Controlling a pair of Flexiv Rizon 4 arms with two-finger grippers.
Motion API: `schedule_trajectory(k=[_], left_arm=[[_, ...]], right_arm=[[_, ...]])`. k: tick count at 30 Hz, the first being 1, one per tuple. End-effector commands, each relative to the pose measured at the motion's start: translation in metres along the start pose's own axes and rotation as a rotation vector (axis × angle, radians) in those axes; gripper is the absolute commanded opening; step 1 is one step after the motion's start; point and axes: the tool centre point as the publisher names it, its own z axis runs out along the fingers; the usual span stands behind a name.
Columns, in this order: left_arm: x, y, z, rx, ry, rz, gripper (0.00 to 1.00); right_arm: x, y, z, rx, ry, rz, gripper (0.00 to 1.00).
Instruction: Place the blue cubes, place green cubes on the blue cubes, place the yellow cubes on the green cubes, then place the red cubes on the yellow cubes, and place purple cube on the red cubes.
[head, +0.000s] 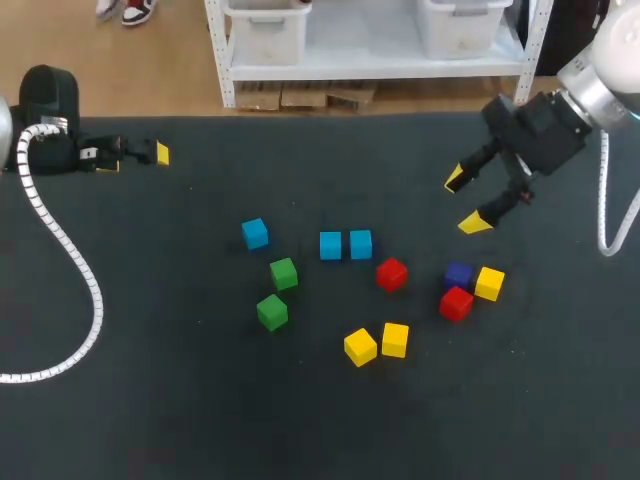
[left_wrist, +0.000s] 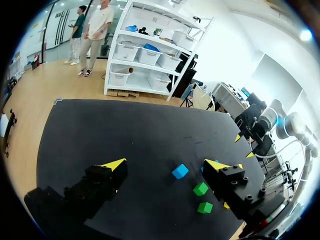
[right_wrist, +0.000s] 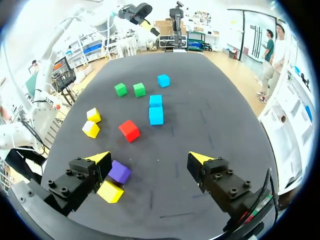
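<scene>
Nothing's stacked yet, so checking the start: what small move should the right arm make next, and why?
Probably move the open, empty right gripper toward the nearest small blue cube. Blue cubes go down first, every cube lies single on the black table, and this blue one sits closest to that gripper.

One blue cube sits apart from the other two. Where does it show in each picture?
Head view: lone blue cube, left of the blue pair, above the green cubes.
Left wrist view: lone blue cube ahead of the left gripper, beside the green cubes.
Right wrist view: lone blue cube far ahead of the right gripper, beyond the blue pair.
Shared landmark: the two green cubes.
</scene>
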Motion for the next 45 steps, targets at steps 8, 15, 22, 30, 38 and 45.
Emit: schedule_trajectory(k=[8, 15, 22, 30, 38, 45], left_arm=[[0.000, -0.001, 0.000, -0.002, 0.001, -0.001, 1.00], [0.000, -0.001, 0.000, -0.002, 0.001, -0.001, 1.00], [0.000, -0.001, 0.000, -0.002, 0.001, -0.001, 1.00], [-0.008, -0.008, 0.014, -0.151, 0.243, 0.412, 1.00], [-0.009, -0.017, 0.032, -0.081, 0.362, 0.862, 1.00], [-0.003, -0.012, 0.046, -0.014, 0.445, 1.165, 1.00]], right_arm=[[0.000, -0.002, 0.000, -0.004, -0.002, -0.001, 1.00], [0.000, -0.002, 0.000, -0.004, -0.002, -0.001, 1.00], [0.000, -0.002, 0.000, -0.004, -0.002, -0.001, 1.00], [0.000, -0.002, 0.000, -0.004, -0.002, -0.001, 1.00], [0.000, -0.002, 0.000, -0.004, -0.002, -0.001, 1.00], [0.000, -0.002, 0.000, -0.004, -0.002, -0.001, 1.00]])
